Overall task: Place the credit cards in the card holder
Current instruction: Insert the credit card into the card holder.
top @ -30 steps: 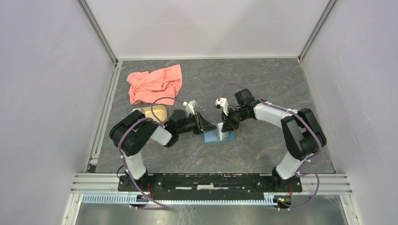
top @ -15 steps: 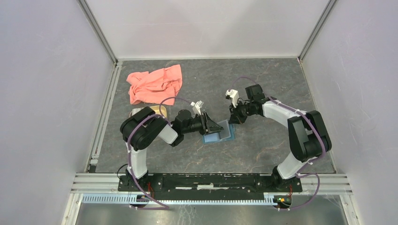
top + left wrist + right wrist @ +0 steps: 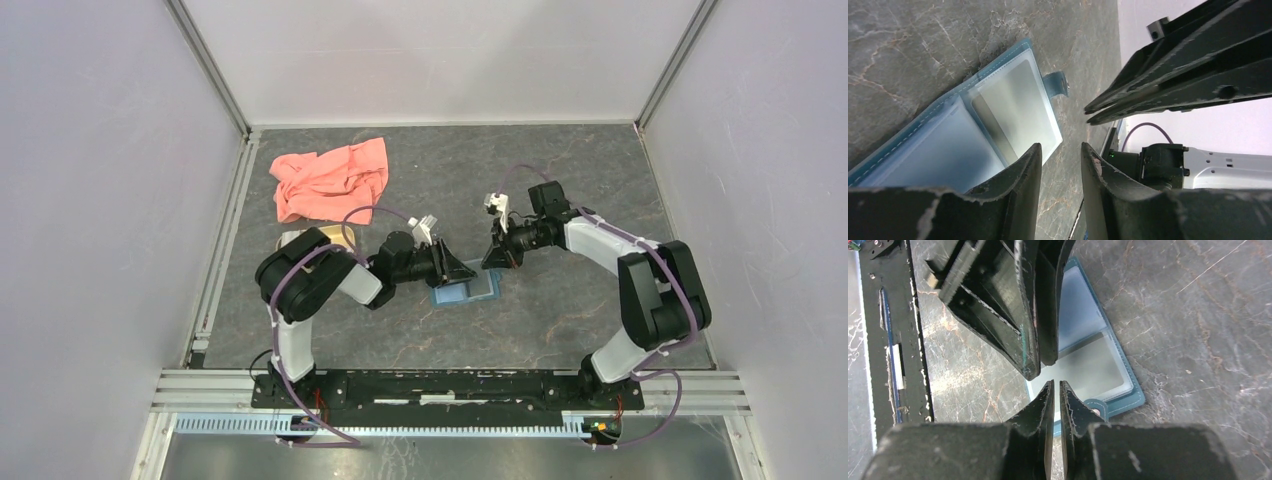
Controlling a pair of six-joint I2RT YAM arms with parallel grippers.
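Note:
The teal card holder [image 3: 470,291] lies open and flat on the dark marbled table between my two grippers. A pale credit card [image 3: 1018,110] sits inside its clear sleeve, beside the snap tab [image 3: 1057,82]; the card also shows in the right wrist view [image 3: 1088,365]. My left gripper [image 3: 468,272] hovers over the holder's left half [image 3: 948,150], jaws slightly apart and empty [image 3: 1060,146]. My right gripper [image 3: 493,262] is just above the holder's far right edge [image 3: 1128,395], jaws shut on nothing [image 3: 1056,382]. The gold and dark cards are not visible.
A salmon-pink cloth [image 3: 330,178] lies crumpled at the back left. A tan dish [image 3: 322,238] sits behind my left arm, mostly hidden by it. Pale walls enclose the table on three sides, and a metal rail [image 3: 450,385] runs along the near edge.
My right gripper lifted off the holder and drew back to the right, then dipped a little toward it. My left gripper slid right, over the holder. The holder now lies flatter.

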